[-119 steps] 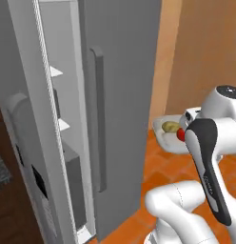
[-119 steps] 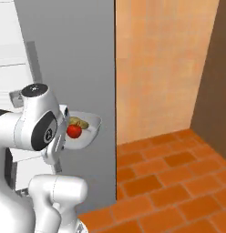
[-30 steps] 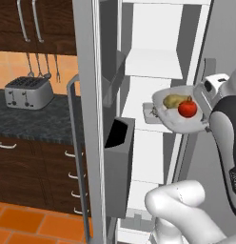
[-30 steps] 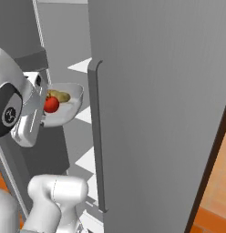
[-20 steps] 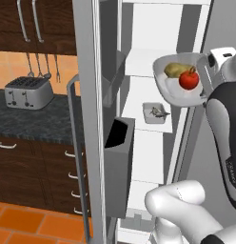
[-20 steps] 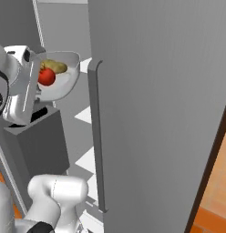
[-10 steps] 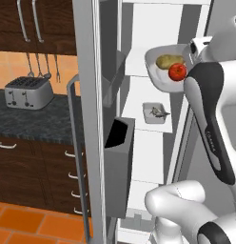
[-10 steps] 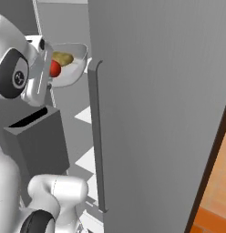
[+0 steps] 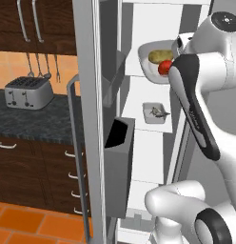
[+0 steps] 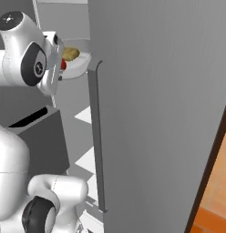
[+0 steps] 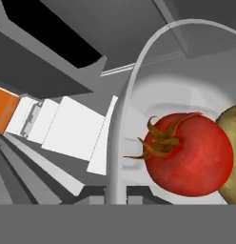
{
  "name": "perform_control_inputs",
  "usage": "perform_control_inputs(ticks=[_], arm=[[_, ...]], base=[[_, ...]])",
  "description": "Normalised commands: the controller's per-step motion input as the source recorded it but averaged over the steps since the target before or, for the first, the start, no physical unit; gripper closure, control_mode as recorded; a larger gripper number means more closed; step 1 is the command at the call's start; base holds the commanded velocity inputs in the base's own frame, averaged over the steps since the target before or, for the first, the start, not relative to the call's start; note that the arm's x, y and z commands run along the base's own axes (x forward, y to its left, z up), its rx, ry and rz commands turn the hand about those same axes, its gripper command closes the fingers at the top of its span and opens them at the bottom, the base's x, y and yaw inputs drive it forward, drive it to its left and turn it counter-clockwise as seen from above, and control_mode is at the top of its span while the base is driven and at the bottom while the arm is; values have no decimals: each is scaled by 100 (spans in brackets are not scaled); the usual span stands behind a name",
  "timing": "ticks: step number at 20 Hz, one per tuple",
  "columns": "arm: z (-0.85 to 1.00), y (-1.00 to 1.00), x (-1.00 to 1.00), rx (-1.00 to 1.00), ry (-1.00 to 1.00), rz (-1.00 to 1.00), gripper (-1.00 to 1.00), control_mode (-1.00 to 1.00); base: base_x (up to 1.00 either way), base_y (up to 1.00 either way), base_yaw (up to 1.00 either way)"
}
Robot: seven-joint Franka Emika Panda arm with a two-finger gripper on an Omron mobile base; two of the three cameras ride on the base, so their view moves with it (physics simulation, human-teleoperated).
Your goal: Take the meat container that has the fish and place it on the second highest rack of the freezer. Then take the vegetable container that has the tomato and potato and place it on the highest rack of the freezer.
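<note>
The white vegetable container (image 9: 149, 63) holds a red tomato (image 9: 163, 68) and a yellow potato (image 9: 160, 56). It hangs at the level of the highest freezer rack (image 9: 135, 76), partly inside the open freezer; whether it touches the rack I cannot tell. My gripper (image 11: 115, 192) is shut on the container's rim (image 11: 123, 109), with the tomato (image 11: 189, 159) and potato (image 11: 232, 157) close in front. From the right side the container (image 10: 79, 62) shows beside my wrist. The fish container (image 9: 154, 113) sits one rack lower.
The open freezer door (image 9: 91, 119) stands at the left with a dark bin (image 9: 120, 157) on its inside. A closed grey door with a long handle (image 10: 97, 136) lies to the right. A toaster (image 9: 25, 93) stands on the dark counter (image 9: 29, 121).
Over the last second and a half the gripper has lifted the vegetable container and carried it inward, from the fish container's height to the top rack. The base has held still in that time.
</note>
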Motion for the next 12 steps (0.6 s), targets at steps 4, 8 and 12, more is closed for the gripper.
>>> perform_control_inputs(ticks=[4, 8, 12], arm=[[0, -15, 52, 0, 0, -10, 100, -100], [-6, -24, 44, 0, -1, -13, 100, -100], [-16, -16, 48, 0, -2, -8, 100, -100]], base=[[0, 0, 0], [0, 0, 0], [0, 0, 0]])
